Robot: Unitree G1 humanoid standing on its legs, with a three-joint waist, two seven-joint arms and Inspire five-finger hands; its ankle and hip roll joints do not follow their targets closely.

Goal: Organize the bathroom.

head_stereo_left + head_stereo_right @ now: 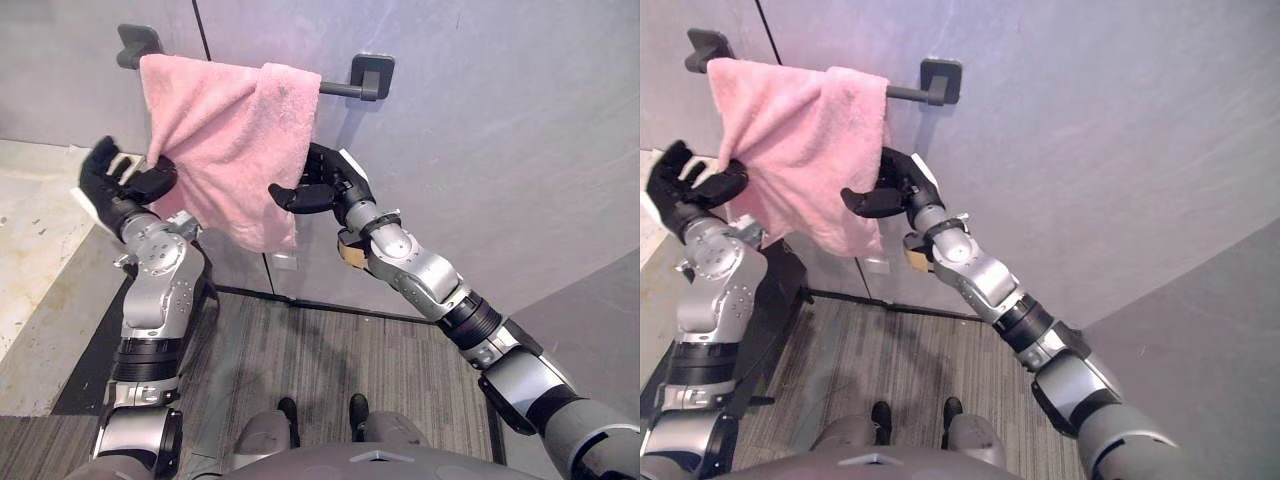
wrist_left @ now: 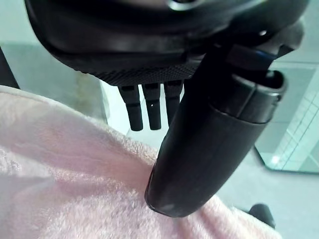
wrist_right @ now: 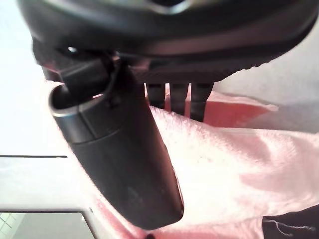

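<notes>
— Towel [image 1: 232,140] in pink is hanging over the dark wall bar [image 1: 340,89], bunched toward the bar's left end and drooping to a point lower down. What is the step here?

— Squaring it up, by my reading. The cloth is sitting lopsided, so the job is likely spreading it along the bar until both edges are hanging level.

— How should that be done well?

— Each side edge wants pinching close to the bar, then drawing outward together and gently, so the cloth is sliding rather than being dragged off.

— Where are the hands?

— Both arms are reaching up toward the wall. The left robot hand [image 1: 112,178] is sitting at the towel's left edge, fingers spread and fairly straight, thumb [image 2: 199,164] lying against the cloth; it is touching, not clamping. The right robot hand [image 1: 318,186] is meeting the right edge lower down, wrist bent, thumb in front of the fabric and fingers [image 3: 178,98] behind it, loosely bracketing the fold.

— Is that a firm hold?

— Closing looks incomplete; the thumb and fingers are not yet pressing together.
</notes>
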